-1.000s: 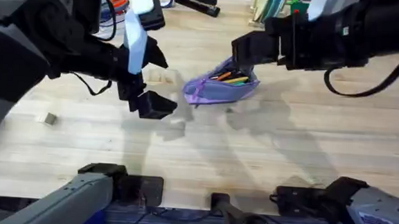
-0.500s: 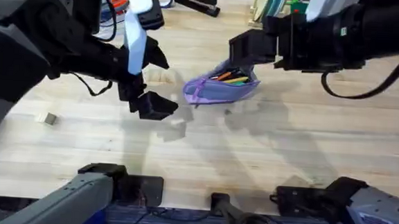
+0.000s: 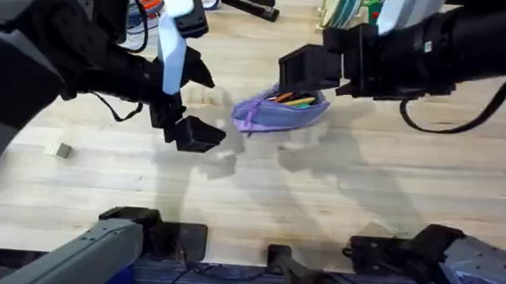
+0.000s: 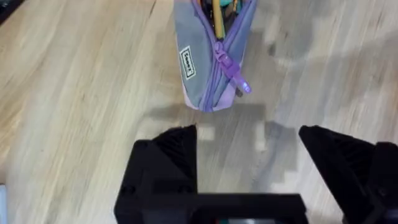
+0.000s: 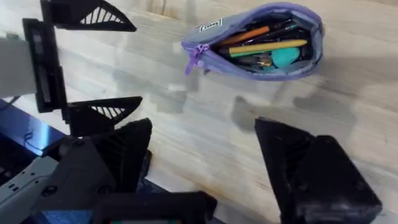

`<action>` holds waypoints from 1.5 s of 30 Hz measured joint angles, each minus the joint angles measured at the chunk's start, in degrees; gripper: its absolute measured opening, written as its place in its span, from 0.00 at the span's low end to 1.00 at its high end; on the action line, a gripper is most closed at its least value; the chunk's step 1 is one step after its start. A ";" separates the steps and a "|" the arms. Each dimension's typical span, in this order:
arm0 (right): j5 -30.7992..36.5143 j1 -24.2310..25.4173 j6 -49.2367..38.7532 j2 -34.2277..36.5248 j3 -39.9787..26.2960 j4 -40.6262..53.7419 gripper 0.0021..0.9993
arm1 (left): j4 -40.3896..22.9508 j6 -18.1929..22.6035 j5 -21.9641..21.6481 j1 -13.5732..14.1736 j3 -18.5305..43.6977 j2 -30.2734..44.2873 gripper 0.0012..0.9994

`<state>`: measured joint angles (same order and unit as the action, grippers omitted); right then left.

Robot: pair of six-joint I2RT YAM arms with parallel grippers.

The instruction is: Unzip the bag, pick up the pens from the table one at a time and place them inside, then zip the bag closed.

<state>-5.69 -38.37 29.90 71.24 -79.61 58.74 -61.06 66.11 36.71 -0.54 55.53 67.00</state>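
Lying open on the table [image 3: 339, 174], past the middle of its near half, the bag [image 3: 280, 112] is seen with its zipper undone and pens [image 5: 268, 46] packed inside, a yellow and a green one among them. The left gripper [image 3: 192, 131] is held just beside the bag's zipper-pull end, its fingers spread wide and clasping nothing. Farther back, the right gripper [image 3: 303, 70] is poised above the bag's far edge, its fingers likewise parted and empty.
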 joint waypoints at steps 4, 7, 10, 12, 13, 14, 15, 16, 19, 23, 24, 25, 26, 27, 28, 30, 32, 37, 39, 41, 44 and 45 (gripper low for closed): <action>0.00 -1.32 0.42 0.01 0.00 0.12 1.00 | -0.82 1.16 0.44 -0.66 0.00 2.64 1.00; -0.10 -3.33 1.47 0.10 0.00 0.43 1.00 | -2.20 3.35 1.60 -2.37 0.00 5.40 1.00; -0.15 -5.29 3.47 1.01 0.00 0.46 1.00 | -2.38 6.03 2.67 -4.34 0.00 7.46 1.00; -0.17 -6.35 4.55 2.52 0.00 0.46 1.00 | -2.38 8.10 3.05 -5.46 0.00 8.16 1.00; -0.15 -6.79 5.07 3.43 0.00 0.45 1.00 | -2.40 9.00 3.18 -5.89 0.00 8.34 1.00; -0.15 -7.19 5.79 4.45 0.00 0.39 1.00 | -2.38 9.91 3.23 -6.34 0.00 8.39 1.00; -0.16 -7.55 6.38 5.49 0.00 0.27 1.00 | -2.33 10.87 3.35 -6.82 0.00 8.41 1.00; -0.15 -7.91 6.97 6.44 0.00 0.00 1.00 | -2.15 11.68 3.55 -7.28 0.00 8.41 1.00; -0.15 -9.06 8.77 9.18 0.00 -1.72 1.00 | -1.42 13.48 3.93 -8.86 0.00 8.41 1.00; -0.17 -10.61 11.37 12.38 0.00 -3.87 1.00 | -0.90 14.78 4.06 -10.79 0.00 8.41 1.00; -0.17 -10.84 12.13 13.16 0.00 -4.23 1.00 | -0.85 14.98 4.08 -11.10 0.00 8.41 1.00; -0.17 -11.01 12.96 14.02 0.00 -4.74 1.00 | -0.85 15.05 4.06 -11.36 0.00 8.41 1.00; -0.17 -11.12 13.73 14.78 0.00 -5.22 1.00 | -0.85 15.19 4.06 -11.55 0.00 8.41 1.00; -0.20 -11.14 14.74 15.69 0.00 -5.88 1.00 | -0.85 15.33 4.06 -11.63 0.00 8.41 1.00; -0.22 -11.12 15.60 16.42 0.00 -6.46 1.00 | -0.85 15.40 4.06 -11.63 0.00 8.41 1.00; -0.34 -11.12 17.75 17.92 0.00 -7.55 1.00 | -0.85 15.58 4.08 -11.63 0.00 8.41 1.00; -0.35 -11.17 20.23 19.07 0.00 -8.00 1.00 | -0.85 15.62 4.07 -11.63 0.00 8.41 1.00; -0.31 -11.59 26.75 20.86 0.00 -8.66 1.00 | -0.85 15.66 4.08 -11.63 0.00 8.41 1.00; -0.13 -11.76 28.75 21.44 0.00 -9.89 1.00 | -0.85 15.79 4.08 -11.63 0.00 8.41 1.00; 1.51 -12.32 32.11 22.72 0.00 -10.99 1.00 | -0.85 15.82 4.08 -11.63 0.00 8.41 1.00; 2.57 -12.52 33.46 23.97 0.00 -12.25 1.00 | -0.86 15.84 4.08 -11.63 0.00 8.41 1.00; 2.94 -12.52 33.73 24.49 0.00 -12.60 1.00 | -0.87 15.84 4.08 -11.63 0.00 8.41 1.00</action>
<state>-2.75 -50.89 63.63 95.73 -79.61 46.14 -61.93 81.95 40.80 -12.16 55.53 75.42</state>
